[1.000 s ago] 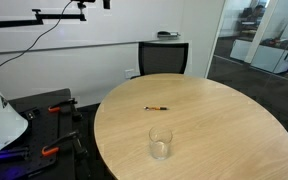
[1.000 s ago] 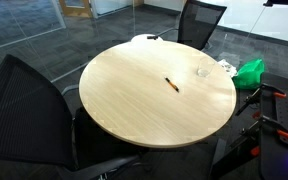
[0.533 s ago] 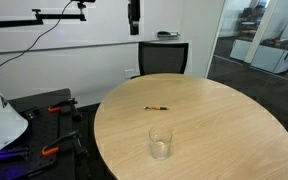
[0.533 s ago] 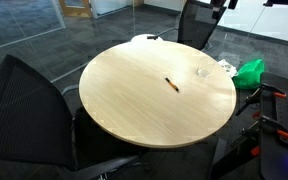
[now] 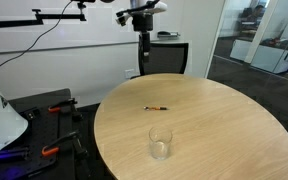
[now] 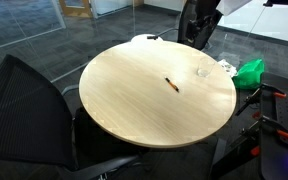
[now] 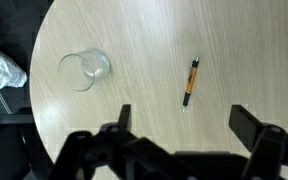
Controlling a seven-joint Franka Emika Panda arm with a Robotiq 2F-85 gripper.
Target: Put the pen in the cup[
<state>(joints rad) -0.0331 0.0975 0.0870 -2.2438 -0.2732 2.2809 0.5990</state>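
Note:
The pen [image 5: 156,108] lies flat on the round wooden table [image 5: 224,120], dark with an orange-red part; it also shows in an exterior view [image 6: 170,84] and in the wrist view [image 7: 190,82]. The clear cup [image 5: 160,142] stands upright near the table edge, a short way from the pen, and shows in an exterior view [image 6: 201,72] and in the wrist view [image 7: 84,69]. My gripper [image 5: 142,42] hangs high above the far side of the table, also in an exterior view [image 6: 199,25]. In the wrist view its fingers [image 7: 184,125] are spread wide and empty, with the pen between and beyond them.
A black office chair [image 5: 162,55] stands behind the table and another [image 6: 24,100] at the near side. A green plastic bag [image 6: 250,71] lies beside the table. Orange-handled clamps [image 5: 54,110] sit on a dark bench. A glass wall [image 5: 254,40] is at the back.
The arm has come down into both exterior views from the top. The pen and the cup have not moved.

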